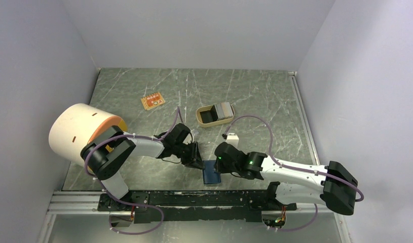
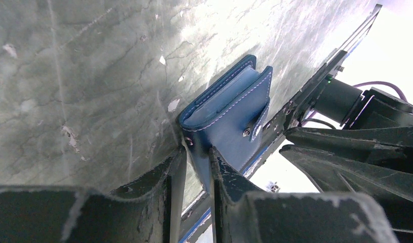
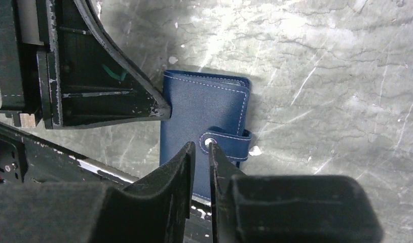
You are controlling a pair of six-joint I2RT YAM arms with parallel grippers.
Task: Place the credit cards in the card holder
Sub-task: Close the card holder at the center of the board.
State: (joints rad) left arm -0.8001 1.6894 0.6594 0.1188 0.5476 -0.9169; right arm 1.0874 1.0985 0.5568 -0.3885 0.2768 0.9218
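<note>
Evidently the step is unsnapping the folded navy stitched-leather card holder (image 3: 204,109) at the marbled tabletop's (image 1: 265,101) near edge. The left gripper (image 2: 198,156) pinches its edge; the right gripper (image 3: 201,149), nearly closed, sits at the snap strap (image 3: 232,140), grip unclear. Next, tug that strap free; the grey plastic credit cards (image 1: 225,109) lie in the tan oval tray (image 1: 200,117).

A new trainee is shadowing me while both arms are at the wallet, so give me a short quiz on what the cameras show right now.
1. True or false: the card holder lies open, slots showing.
2. Where are the credit cards? A in the tan tray; B on the orange board; C on top of the card holder.
3. Which gripper's fingertips sit at the strap's snap?
Key: 1 false, it is folded shut; 2 A; 3 the right gripper.
</note>
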